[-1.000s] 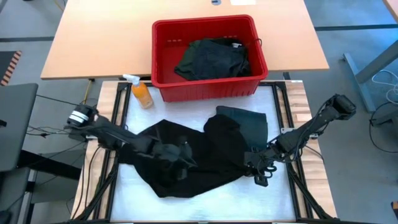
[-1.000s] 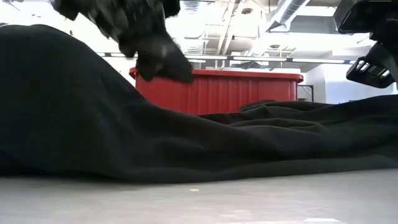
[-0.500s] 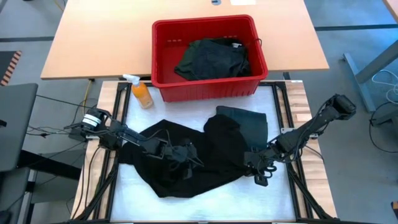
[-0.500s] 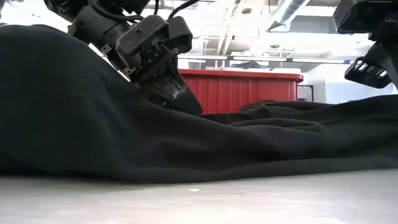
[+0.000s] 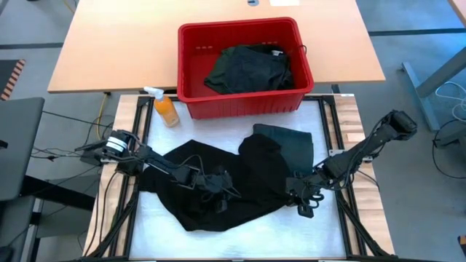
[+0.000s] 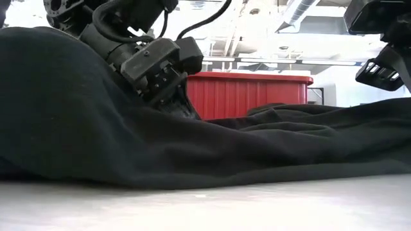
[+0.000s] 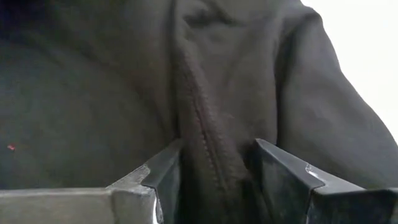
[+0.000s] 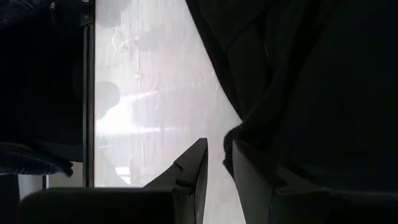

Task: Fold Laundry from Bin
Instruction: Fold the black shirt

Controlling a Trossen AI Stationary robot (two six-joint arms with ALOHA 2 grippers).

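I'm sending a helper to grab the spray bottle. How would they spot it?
Find the red bin at the table's far side. Just off its front left corner, on the white mat, lies the small orange spray bottle with a white nozzle, the only bright orange thing near the dark laundry.

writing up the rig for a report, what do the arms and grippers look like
Both arms are dark, slim and jointed. The left arm has a pale silver-white ring near its base and black cables looping over its boxy wrist. The right arm is all dark with a bulkier elbow joint. The left gripper has flat, wedge-shaped dark jaws with grey edges; the right gripper looks alike.
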